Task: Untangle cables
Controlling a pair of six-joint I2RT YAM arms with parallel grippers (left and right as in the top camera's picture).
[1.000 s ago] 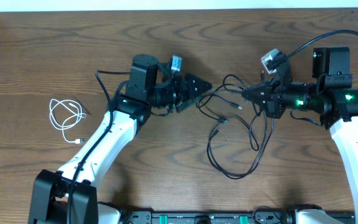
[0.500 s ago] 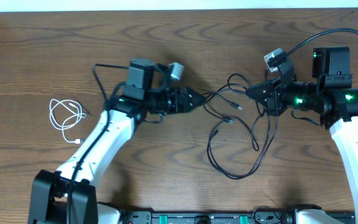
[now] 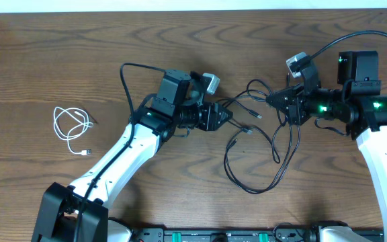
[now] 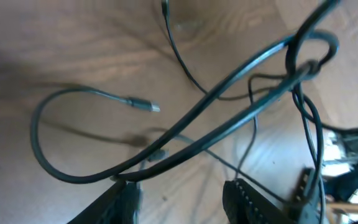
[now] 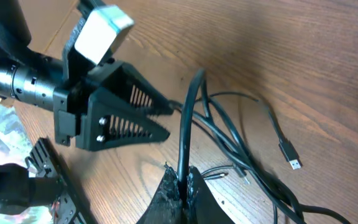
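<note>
Two black cables lie tangled in loops on the wooden table between the arms. My right gripper is shut on one black strand, which rises straight from its jaws. My left gripper has reached the tangle's left edge. In its wrist view the jaws stand apart, with two crossing black strands just past the fingertips and nothing pinched. A loose plug lies on the wood. The white cable lies coiled by itself at the far left.
The table's far edge runs along the top. Thick black arm wires arc above the right arm. A USB plug of the tangle rests on the wood near the right gripper.
The left arm has swung right to the edge of the tangle and its jaws have narrowed. The right gripper has shifted slightly, still holding its strand.
</note>
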